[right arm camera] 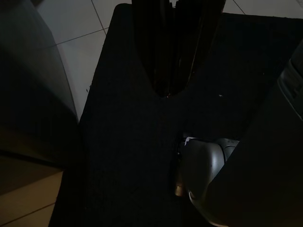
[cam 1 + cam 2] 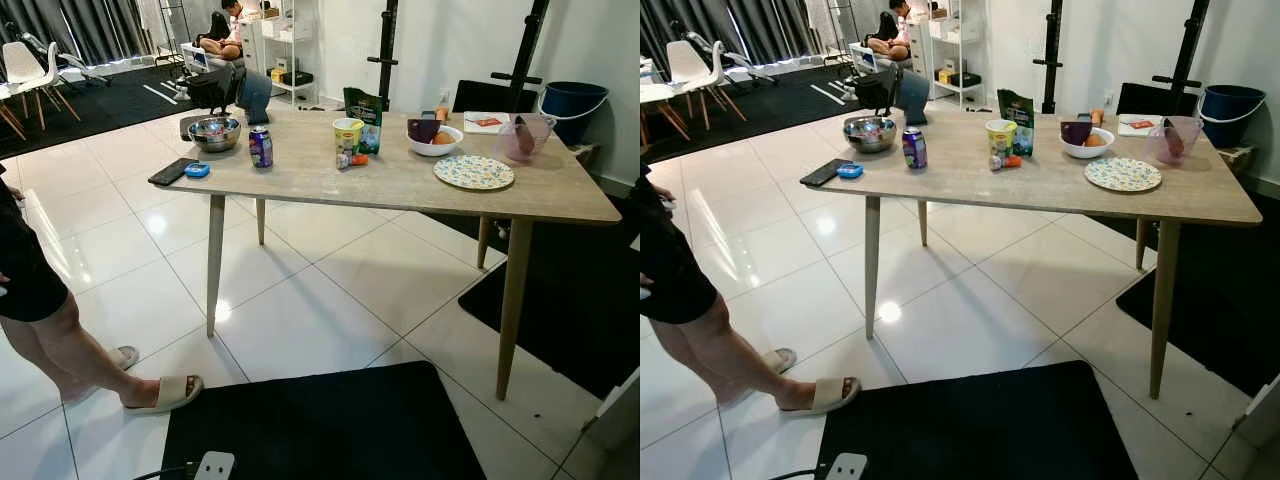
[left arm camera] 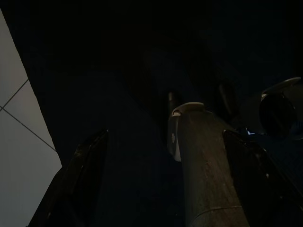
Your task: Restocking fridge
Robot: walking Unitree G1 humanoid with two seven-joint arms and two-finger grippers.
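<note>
Here's the pale wood-grain tabletop [image 2: 400,185] on slim tapered legs, standing on glossy white floor tiles [image 2: 320,300], and the groceries are all laid out on it. Near the left end sits a round, shiny metal bowl [image 2: 214,133], and just beside it stands a small drink can [image 2: 261,147], purple and blue, upright. Toward the middle there's a yellow-and-white cup [image 2: 347,134] with a green pouch [image 2: 363,118] standing right behind it, and a little bottle with an orange cap [image 2: 352,160] lying on its side at the cup's foot. Further right, a white bowl [image 2: 436,140] holds something dark purple and something orange. A flat round plate with a speckled floral pattern [image 2: 474,172] lies near the front edge, and a clear pinkish plastic jug [image 2: 521,137] stands behind it. At the left edge, a flat black phone-like slab [image 2: 172,171] with a small blue object [image 2: 197,170] touching it.

A person's bare legs in beige slippers [image 2: 165,393] stand on the left. A black mat [image 2: 330,425] lies in the foreground.

The left gripper [image 3: 161,179] hangs in the dark, its fingers [image 3: 75,184] clearly apart. The right gripper [image 1: 173,52] hangs over the black mat, fingers pressed together.
</note>
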